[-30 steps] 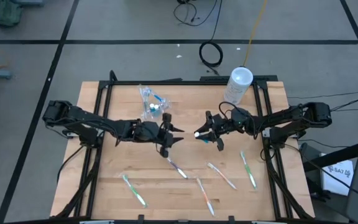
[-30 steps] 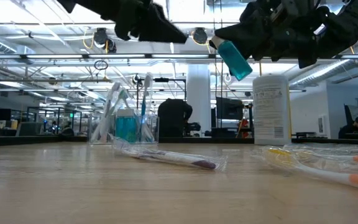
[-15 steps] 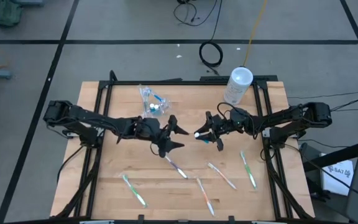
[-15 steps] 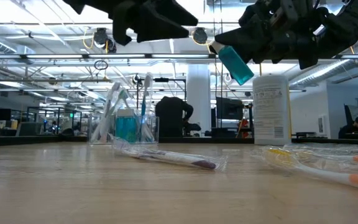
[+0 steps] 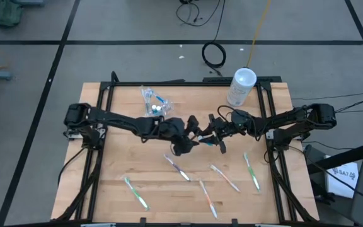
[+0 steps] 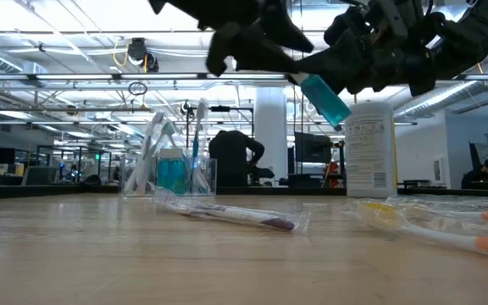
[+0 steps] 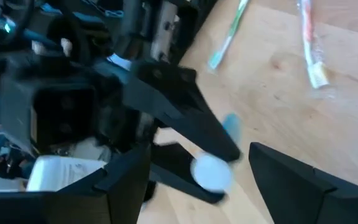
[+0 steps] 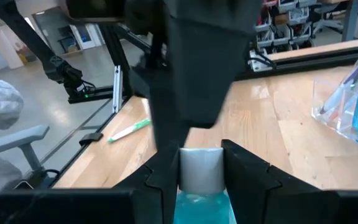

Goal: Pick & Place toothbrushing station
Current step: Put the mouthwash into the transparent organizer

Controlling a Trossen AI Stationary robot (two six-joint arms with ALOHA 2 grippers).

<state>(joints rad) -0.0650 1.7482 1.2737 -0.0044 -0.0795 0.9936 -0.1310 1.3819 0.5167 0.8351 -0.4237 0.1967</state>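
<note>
My right gripper (image 5: pixel 208 136) is over the table's middle, shut on a small teal tube (image 6: pixel 324 97) with a white cap (image 7: pixel 211 172). My left gripper (image 5: pixel 193 130) is open. Its two fingers stand on either side of the tube's cap end (image 8: pixel 201 167); I cannot tell whether they touch it. A clear pouch (image 5: pixel 153 104) with two more tubes and some toothbrushes rests on the table at the far left of centre; it also shows in the low view (image 6: pixel 172 165). Several wrapped toothbrushes (image 5: pixel 178 167) lie flat on the near half. My right gripper pinches the tube's white cap between its two fingers (image 8: pixel 247 177). The fingers come level from the table's right. The tube is lifted clear of the table and tilted, its cap end toward my left gripper.
A large whitish canister (image 5: pixel 241 85) stands at the far right of the table, behind my right arm. More toothbrushes lie near the front edge (image 5: pixel 135 192), (image 5: pixel 207 198) and at the right (image 5: pixel 251 170). The dark frame rails (image 5: pixel 96 145) run along both table sides.
My left gripper has gone toward the table's right edge, up to the tube held by my right gripper, and now brackets its cap end, fingers still open. My right gripper and the tube have kept nearly still.
</note>
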